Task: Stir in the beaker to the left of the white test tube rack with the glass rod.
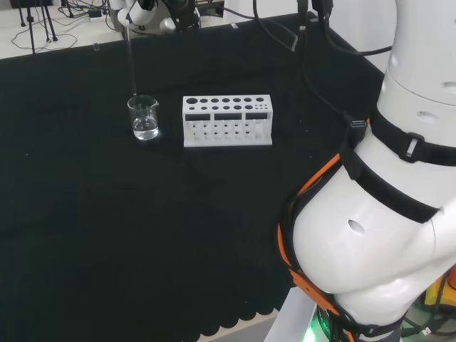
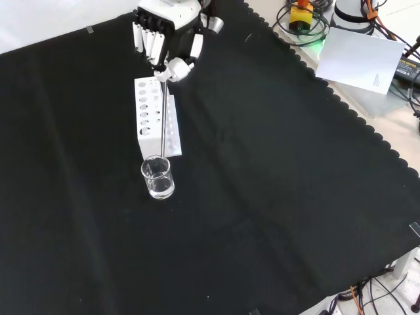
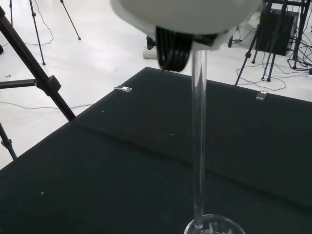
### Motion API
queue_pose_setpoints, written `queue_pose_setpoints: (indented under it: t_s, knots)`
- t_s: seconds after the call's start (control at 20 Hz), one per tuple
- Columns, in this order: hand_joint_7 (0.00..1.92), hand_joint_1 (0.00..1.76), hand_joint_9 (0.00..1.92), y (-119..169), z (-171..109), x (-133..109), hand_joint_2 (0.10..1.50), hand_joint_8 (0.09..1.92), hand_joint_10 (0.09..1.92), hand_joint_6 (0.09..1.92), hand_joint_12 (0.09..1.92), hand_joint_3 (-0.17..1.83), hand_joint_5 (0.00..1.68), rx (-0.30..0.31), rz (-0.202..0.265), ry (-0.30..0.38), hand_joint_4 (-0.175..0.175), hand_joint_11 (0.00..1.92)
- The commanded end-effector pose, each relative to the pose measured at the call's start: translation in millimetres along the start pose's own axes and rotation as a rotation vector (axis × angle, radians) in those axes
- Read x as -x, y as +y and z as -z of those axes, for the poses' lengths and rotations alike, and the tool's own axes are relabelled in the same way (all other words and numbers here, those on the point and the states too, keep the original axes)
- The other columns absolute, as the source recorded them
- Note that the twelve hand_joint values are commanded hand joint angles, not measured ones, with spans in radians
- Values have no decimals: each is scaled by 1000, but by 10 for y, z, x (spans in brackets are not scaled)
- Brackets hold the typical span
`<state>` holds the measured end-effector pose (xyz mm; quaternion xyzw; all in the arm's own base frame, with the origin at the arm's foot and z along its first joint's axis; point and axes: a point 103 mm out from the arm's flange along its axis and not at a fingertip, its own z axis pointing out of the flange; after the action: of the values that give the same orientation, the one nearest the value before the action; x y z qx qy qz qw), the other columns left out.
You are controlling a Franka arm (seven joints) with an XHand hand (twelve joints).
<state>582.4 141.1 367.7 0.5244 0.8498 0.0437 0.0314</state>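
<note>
Beaker sits on the black cloth just left of the white test tube rack in the head view, close to it but not touching as far as I can see. It's clear glass with a bit of clear liquid at the bottom. In the front view the same beaker shows up right below the near end of the rack, so the two line up one behind the other from that side.

Up top in the front view is the hand, black and white, hanging over the far end of the rack. Its thumb and a fingertip are pinched on the top of the glass rod, while the other fingers point down, fairly straight and close together. The rod runs down from that pinch, crossing in front of the rack, and its lower end reaches the beaker's rim.

In the head view the rod comes down nearly upright, with its tip at the beaker's mouth. Can't tell whether it's actually dipped into the liquid. The wrist view has the rod going straight down to the beaker's rim, with a blurry white bit of the hand above it.
</note>
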Motion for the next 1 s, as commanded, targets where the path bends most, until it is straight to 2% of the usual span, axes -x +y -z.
queue_pose_setpoints:
  t_s: [0.05, 0.15, 1.0]
  knots:
    - [1330, 1323, 1683, 96, -166, 42, 611, 887, 821, 706, 1054, 787, 1141, -19, 16, 12, -175, 1492]
    - [1331, 1323, 1683, 100, -184, 49, 610, 887, 821, 705, 1054, 787, 1141, -28, 33, -9, -175, 1492]
    - [1331, 1323, 1684, 192, -485, 231, 610, 884, 817, 700, 1050, 786, 1144, -73, 43, 37, -175, 1492]
